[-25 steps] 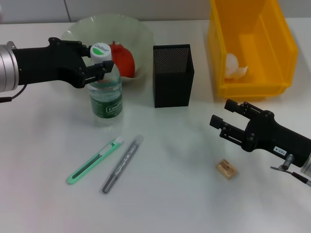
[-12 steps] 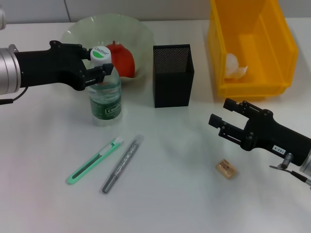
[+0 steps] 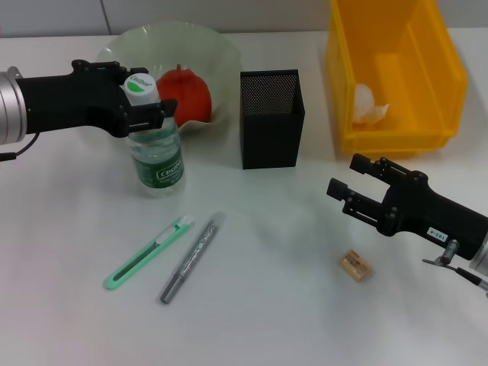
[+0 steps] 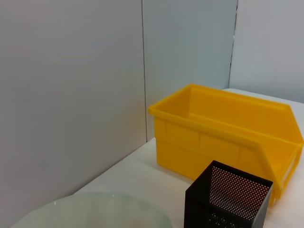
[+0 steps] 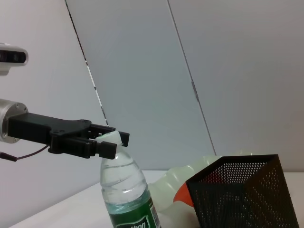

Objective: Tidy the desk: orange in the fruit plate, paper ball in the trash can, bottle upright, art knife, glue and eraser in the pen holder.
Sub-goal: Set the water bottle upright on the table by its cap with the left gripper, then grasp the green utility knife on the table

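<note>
The left gripper (image 3: 145,107) is opening around the bottle's neck, in front of the plate (image 3: 221,53). The bottle stands upright, cap up. The right gripper (image 3: 347,183) hovers wide open near the eraser (image 3: 356,264).

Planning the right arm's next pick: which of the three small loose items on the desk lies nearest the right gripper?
The tan rectangular eraser, just below the right gripper; the green knife and grey glue pen lie far left.
</note>
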Motion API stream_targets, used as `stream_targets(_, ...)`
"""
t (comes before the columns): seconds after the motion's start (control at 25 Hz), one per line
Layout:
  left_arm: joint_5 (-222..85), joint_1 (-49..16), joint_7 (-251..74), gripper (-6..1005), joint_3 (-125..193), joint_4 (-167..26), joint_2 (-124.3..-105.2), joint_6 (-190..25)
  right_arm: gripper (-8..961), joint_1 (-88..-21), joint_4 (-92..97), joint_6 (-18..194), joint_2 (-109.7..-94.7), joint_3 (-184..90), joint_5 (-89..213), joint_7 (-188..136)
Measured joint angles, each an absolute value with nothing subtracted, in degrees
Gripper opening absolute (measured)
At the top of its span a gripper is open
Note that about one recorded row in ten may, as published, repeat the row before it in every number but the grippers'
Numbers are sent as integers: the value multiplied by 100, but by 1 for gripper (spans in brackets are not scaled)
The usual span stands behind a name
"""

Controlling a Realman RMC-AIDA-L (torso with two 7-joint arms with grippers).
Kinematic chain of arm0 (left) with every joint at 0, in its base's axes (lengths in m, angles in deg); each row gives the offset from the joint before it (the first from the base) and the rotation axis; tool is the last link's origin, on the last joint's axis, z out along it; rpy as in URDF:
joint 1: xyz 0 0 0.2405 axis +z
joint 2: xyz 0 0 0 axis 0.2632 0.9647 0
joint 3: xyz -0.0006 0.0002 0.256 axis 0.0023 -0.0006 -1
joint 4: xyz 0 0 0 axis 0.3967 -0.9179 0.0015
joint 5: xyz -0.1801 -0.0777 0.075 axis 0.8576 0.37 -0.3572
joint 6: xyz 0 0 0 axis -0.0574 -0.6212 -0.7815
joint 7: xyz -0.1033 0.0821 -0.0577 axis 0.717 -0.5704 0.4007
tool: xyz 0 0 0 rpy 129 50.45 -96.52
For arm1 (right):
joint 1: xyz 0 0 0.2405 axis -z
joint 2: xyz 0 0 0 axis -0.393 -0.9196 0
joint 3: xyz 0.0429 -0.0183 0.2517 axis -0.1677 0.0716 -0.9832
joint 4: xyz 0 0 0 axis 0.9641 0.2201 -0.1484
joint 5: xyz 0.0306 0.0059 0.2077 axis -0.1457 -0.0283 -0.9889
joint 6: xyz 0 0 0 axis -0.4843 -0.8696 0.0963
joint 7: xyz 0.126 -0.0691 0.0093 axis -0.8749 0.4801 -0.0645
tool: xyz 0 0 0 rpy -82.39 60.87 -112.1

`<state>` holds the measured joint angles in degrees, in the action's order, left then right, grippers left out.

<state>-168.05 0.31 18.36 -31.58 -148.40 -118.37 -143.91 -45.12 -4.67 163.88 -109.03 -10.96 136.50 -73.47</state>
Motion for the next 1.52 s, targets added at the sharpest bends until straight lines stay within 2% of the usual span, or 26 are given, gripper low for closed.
stream_targets(0.16, -16795, 32, 1836, 554, -3149, -14840, -11836, -14391, 701, -4511, -473, 16388, -10903, -1096, 13650, -7347)
stream_targets(0.36, -16147, 103, 1653, 774, -2877, -14886, -11838, -14514, 701, -4515, -476, 16388, -10903, -1096, 13650, -7348)
stream_targets(0.64, -14762, 129, 860, 794, -2165, -14506, -11825, -15342, 700, -4518, -471, 16388, -10903, -1096, 13649, -7347)
stream_targets(1.12, -13706, -248, -1340, 791, -1701, -12032, -11812, -18314, 700, -4553, -492, 16388, -10902, -1096, 13618, -7347)
stream_targets(1.52, -14603, -573, -2651, 789, -2088, -10105, -11827, -18123, 700, -4579, -575, 16697, -10882, -1012, 13641, -7347)
